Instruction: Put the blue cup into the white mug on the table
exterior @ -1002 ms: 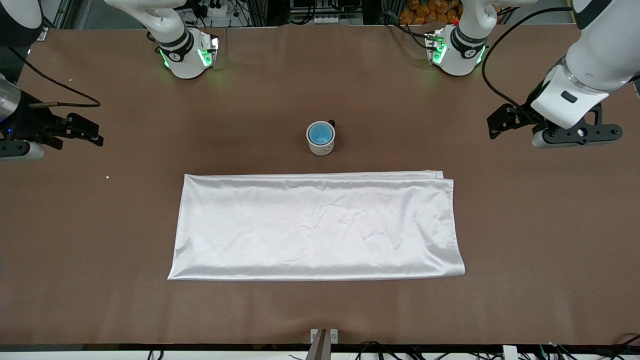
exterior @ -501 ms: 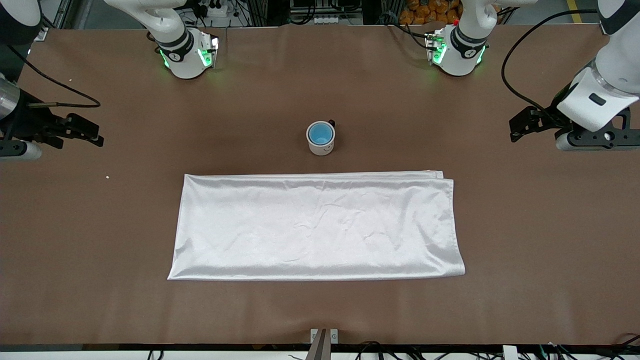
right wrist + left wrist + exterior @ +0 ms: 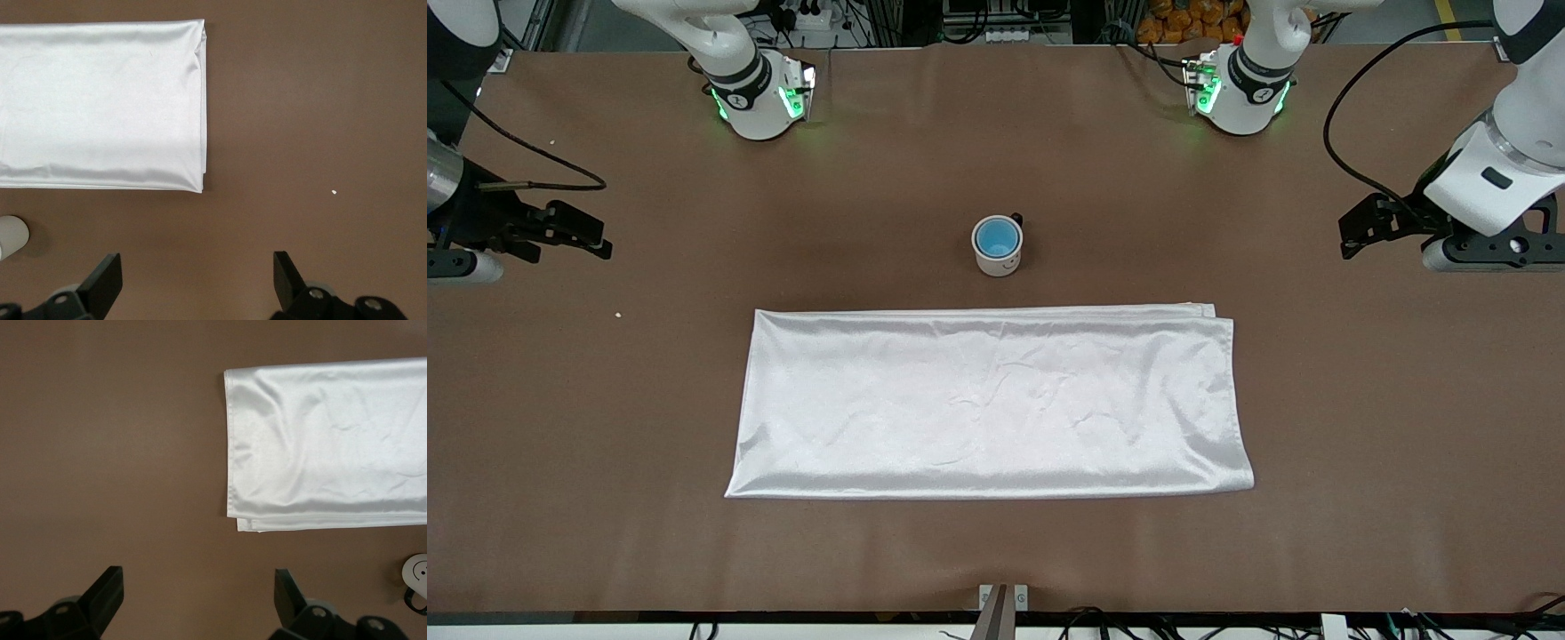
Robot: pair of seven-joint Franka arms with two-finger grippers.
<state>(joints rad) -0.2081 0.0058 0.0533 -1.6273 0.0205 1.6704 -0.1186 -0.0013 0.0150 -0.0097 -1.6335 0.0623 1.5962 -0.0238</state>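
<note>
Blue cup (image 3: 997, 236) upright in white mug (image 3: 999, 258), handle prob. toward bases; both grippers (image 3: 197, 600) (image 3: 197, 280) wide, empty.

Blue cup (image 3: 997, 236) is sitting upright inside the white mug (image 3: 998, 259), only its bright blue interior and rim showing, nested snugly within the mug's mouth. White mug is standing upright on the brown table (image 3: 1360, 400), mid-table, farther from the front camera than the white cloth. Black handle is pointing toward the robots' bases; dark face-like marks are facing the front camera.
</note>
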